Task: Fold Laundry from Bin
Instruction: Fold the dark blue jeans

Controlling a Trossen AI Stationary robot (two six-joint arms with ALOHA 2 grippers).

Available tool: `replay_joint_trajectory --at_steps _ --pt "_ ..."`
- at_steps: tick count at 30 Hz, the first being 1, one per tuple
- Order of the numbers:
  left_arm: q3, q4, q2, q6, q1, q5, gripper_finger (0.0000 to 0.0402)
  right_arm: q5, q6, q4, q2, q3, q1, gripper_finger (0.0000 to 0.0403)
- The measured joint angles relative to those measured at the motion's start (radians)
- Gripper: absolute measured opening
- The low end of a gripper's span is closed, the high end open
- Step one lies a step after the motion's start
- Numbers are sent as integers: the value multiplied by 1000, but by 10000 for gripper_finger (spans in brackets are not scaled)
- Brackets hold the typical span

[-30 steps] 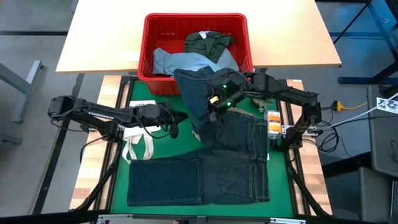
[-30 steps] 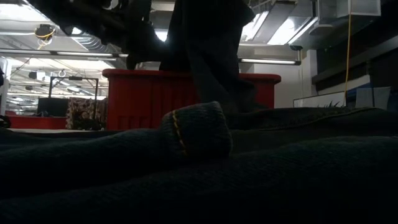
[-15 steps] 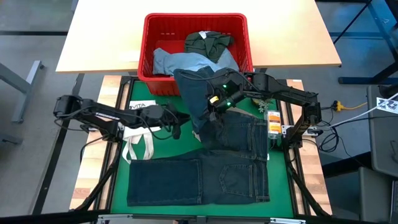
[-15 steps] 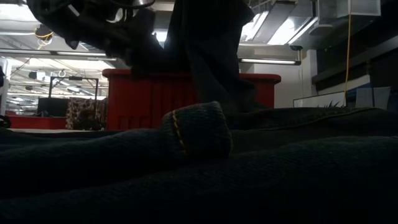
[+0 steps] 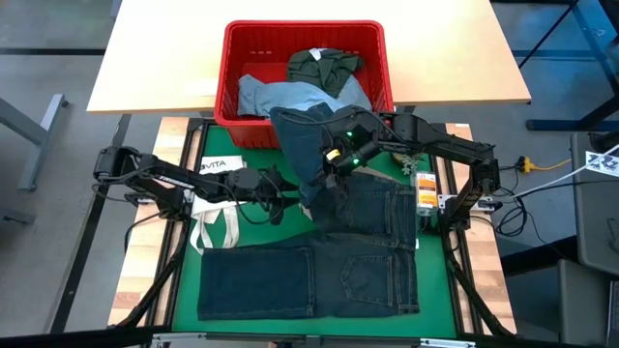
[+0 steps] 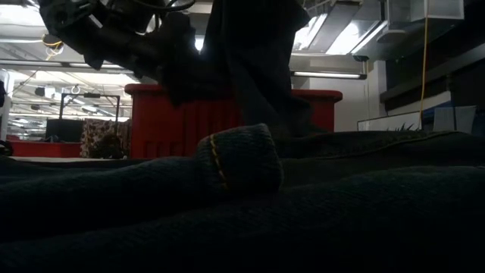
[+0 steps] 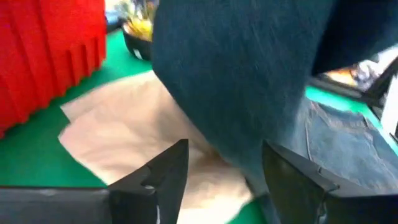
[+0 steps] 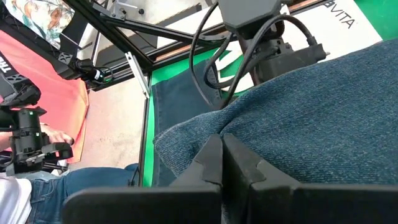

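Your right gripper [image 5: 332,155] has its jaws pinched tight on a fold of the dark navy jeans [image 5: 309,145], holding that part up just in front of the bin [image 5: 230,106], while the rest of the garment trails down onto the green mat [image 5: 253,227]. Your left gripper [image 7: 224,168] has its jaws spread wide, with nothing between them, right beside the hanging denim near the middle of the counter [image 5: 172,145].

Expect this denim to feel heavy and limp: it sags under its own weight, drapes rather than holds shape, and its coarse weave should not slip easily. A single-layer pinch may let the cloth peel away, so take hold where it is thick, at a hem, seam or waistband. The hanging edge facing your left jaws looks like the sensible spot.

The other leg of the same dark jeans [image 5: 309,280] lies flat toward the counter's near edge, and a white tote bag [image 5: 215,220] rests beside the left arm. More laundry, a light blue piece [image 5: 261,95] and an olive-green one [image 5: 324,66], sits in the bin at the far edge
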Motion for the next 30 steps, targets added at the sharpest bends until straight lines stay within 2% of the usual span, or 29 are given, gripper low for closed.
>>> replay_joint_trajectory --at_steps 9,16,27,30 --pt "0 210 107 5 -2 19 205 0 0 6 0 0 0 1" --pt "0 279 133 53 -4 168 205 -1 0 6 0 0 0 1" --pt "45 319 134 53 -17 127 205 -1 -2 6 0 0 0 1" --pt "60 317 134 47 -18 40 203 -1 -3 6 0 0 0 1"
